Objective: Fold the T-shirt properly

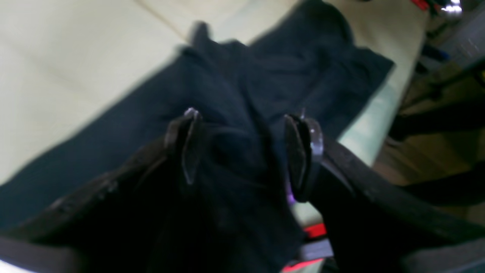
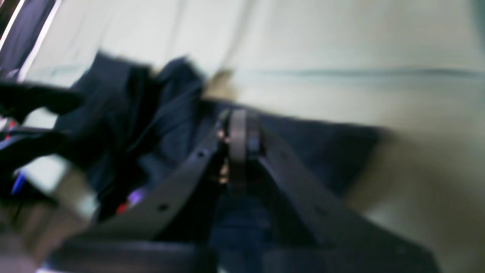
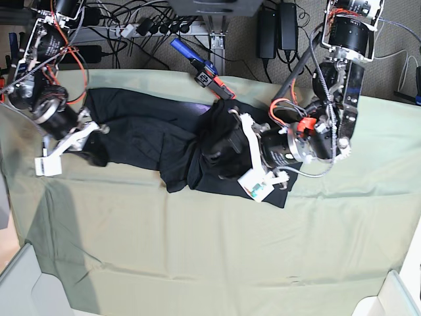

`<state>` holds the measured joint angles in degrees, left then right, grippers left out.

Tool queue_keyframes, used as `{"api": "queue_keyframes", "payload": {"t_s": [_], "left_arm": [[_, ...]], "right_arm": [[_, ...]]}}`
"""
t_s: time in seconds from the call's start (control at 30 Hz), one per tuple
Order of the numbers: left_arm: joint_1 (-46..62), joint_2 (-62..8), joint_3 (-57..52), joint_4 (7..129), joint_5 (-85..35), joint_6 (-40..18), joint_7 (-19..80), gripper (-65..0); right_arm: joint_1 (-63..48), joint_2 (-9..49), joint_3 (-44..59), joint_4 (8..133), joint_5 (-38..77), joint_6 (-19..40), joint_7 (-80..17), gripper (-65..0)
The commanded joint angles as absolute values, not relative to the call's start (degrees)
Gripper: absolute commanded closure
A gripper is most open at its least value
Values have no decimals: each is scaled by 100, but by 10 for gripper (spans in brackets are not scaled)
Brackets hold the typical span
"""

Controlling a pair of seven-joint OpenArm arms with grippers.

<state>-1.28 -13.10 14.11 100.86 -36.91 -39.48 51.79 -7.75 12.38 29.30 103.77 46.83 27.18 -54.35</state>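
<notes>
- The black T-shirt (image 3: 164,141) lies crumpled across the far half of the pale green table cloth (image 3: 217,257), stretched sideways between the two arms, with a thick bunched fold near its middle.
- The left gripper (image 1: 244,146) sits over that bunched fold; its two fingers (image 1: 189,144) stand spread apart, with dark cloth lying well below them. The cloth touches neither pad, and no fabric is caught.
- The right gripper (image 2: 238,132) is at the shirt's other end, its jaws pressed together. In the right wrist view they meet above the shirt, and no cloth seems to sit between them, though motion blur makes this hard to confirm.
- In the base view the left arm's body and a white tag (image 3: 255,186) cover part of the shirt, so the cloth beneath cannot be seen.
- Behind the table runs a tangle of black cables (image 3: 145,20) with a power strip (image 3: 128,29); a blue and orange tool (image 3: 200,69) lies at the cloth's far edge, just beside the shirt.
- The shirt shows only its plain dark side; no print can be made out.
- Both wrist views are smeared, and the lower part of each is filled by the gripper's own dark frame.
- A pale bin corner (image 3: 20,289) is cut off at the near edge; its contents are out of sight.
</notes>
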Motion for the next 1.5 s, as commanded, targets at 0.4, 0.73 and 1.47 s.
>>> {"api": "queue_keyframes", "payload": {"t_s": [0.4, 0.73, 1.47], "left_arm": [[-185, -2128, 709, 10208, -4263, -4000, 5129, -376], [-174, -2130, 709, 10208, -4261, -4000, 5127, -376], [-174, -2134, 703, 10208, -4233, -4000, 5129, -376]], "right_arm": [[-1146, 1953, 4023, 9769, 4860, 3151, -5371, -309], [-1109, 1769, 3114, 9306, 5240, 3155, -5441, -449], [-1098, 1221, 2912, 9306, 5297, 3157, -5356, -248]]}}
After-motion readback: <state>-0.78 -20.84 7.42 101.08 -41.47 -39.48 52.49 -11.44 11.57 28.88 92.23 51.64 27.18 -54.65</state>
